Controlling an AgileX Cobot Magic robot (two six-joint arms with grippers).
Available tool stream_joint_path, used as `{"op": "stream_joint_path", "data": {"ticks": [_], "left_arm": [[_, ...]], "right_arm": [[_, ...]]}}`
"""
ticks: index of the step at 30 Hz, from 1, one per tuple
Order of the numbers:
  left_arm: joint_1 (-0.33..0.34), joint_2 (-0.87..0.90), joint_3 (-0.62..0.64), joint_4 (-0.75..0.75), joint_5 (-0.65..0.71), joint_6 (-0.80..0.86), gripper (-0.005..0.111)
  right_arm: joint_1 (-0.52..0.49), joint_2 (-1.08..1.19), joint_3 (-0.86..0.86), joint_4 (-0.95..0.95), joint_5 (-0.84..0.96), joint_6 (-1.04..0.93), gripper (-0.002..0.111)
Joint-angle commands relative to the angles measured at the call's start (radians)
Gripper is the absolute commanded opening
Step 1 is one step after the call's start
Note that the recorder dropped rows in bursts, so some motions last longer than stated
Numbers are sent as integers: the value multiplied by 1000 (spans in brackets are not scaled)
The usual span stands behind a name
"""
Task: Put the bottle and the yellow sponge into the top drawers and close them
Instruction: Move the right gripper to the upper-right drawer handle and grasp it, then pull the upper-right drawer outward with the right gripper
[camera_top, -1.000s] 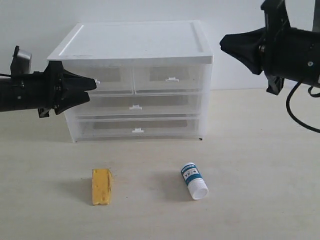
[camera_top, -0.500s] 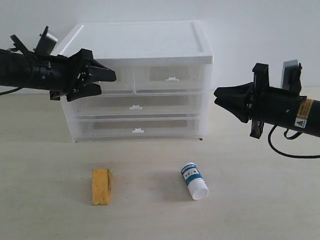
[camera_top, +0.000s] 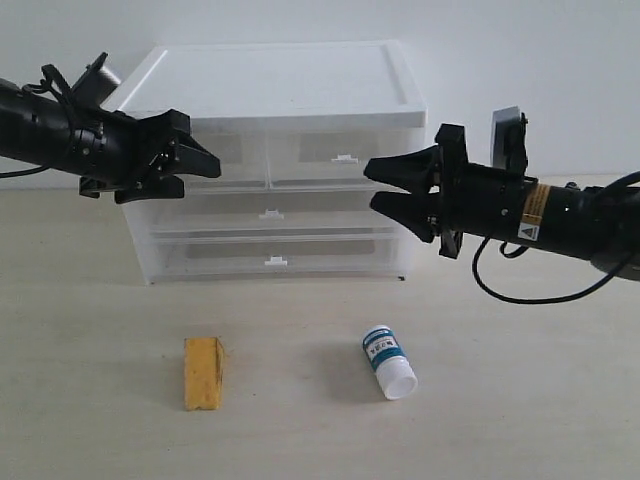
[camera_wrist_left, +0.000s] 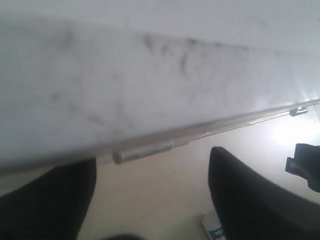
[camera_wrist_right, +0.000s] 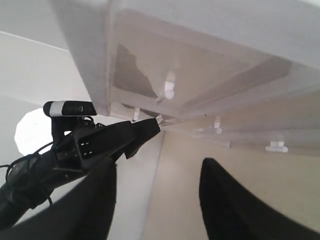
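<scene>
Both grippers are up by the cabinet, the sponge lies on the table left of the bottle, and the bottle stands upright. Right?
No: the exterior view shows the bottle lying on its side. The rest holds: the left gripper and right gripper are by the cabinet, and the yellow sponge lies left of the bottle.

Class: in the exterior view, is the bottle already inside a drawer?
No, the bottle lies on its side on the table in front of the cabinet.

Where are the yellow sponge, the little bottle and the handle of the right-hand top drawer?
Yellow sponge (camera_top: 203, 373): exterior view, middle of its top face.
Bottle (camera_top: 383, 352): exterior view, on its teal-and-white label.
Right top drawer handle (camera_top: 344, 158): exterior view, on the small white tab.
</scene>
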Motion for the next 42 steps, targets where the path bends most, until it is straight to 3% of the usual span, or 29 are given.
{"op": "stream_joint_path", "data": {"ticks": [1,11,29,39,42], "left_arm": [[2,-3,-8,17,-117,-3,62],[2,-3,-8,21,-124,5,62],[2,-3,-8,19,-147,5,62],[2,-3,-8,19,-147,5,61],[2,-3,-8,19,-149,5,61]], "right_arm": [[17,63,-69,37,-4,35,46],[17,163,-214,77,-24,83,46],[17,164,-257,150,-24,48,45],[17,164,-257,159,-24,31,0],[17,164,-257,142,-24,26,0]]}}
